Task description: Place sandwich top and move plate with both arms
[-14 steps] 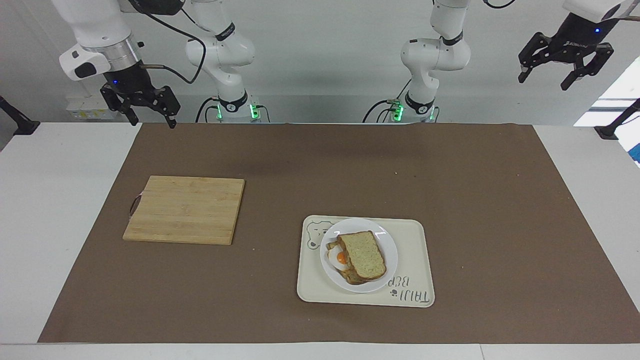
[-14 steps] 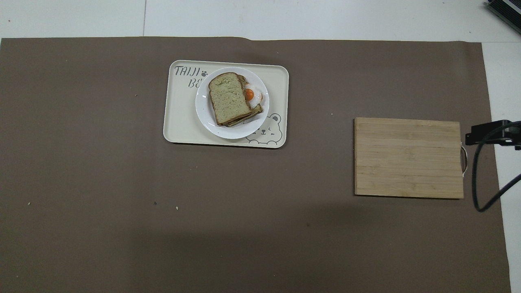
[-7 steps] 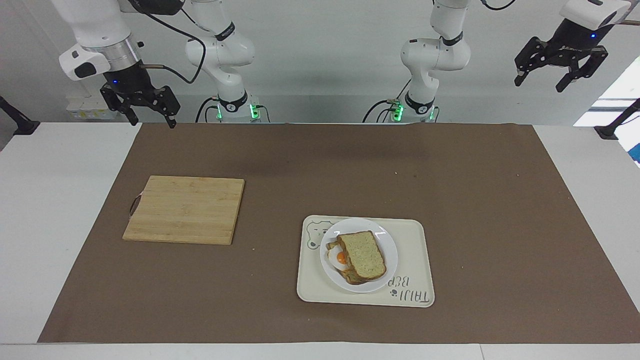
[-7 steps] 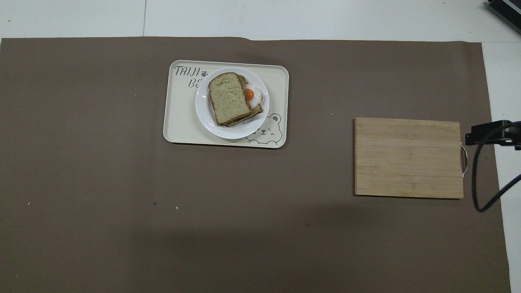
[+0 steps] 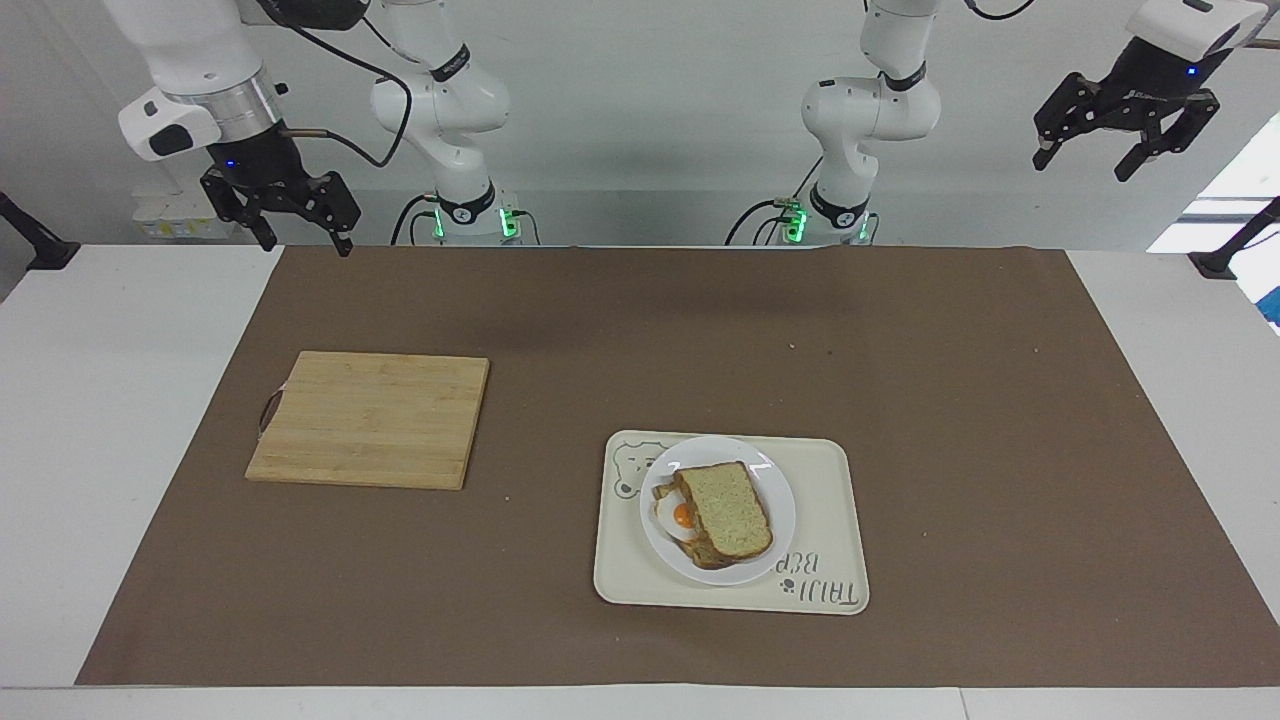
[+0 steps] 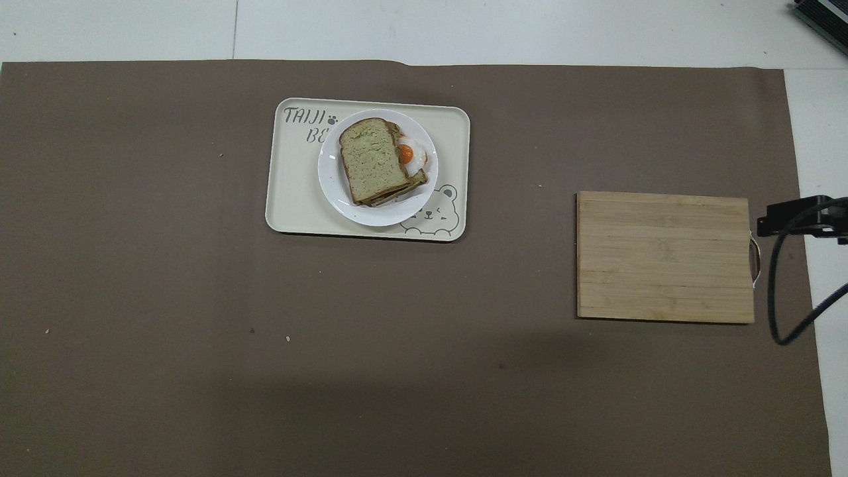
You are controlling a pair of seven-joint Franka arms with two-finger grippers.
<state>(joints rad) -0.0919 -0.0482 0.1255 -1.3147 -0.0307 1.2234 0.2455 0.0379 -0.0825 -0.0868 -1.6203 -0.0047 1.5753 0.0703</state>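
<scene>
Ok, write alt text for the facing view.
A sandwich top covers an egg-topped slice on a white plate on a cream tray; a wooden board lies toward the right arm's end. The left gripper and right gripper hang open, raised near the robots.

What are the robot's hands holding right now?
Nothing. The left gripper and right gripper both hang open in the air, empty. The sandwich top lies on the plate.
</scene>
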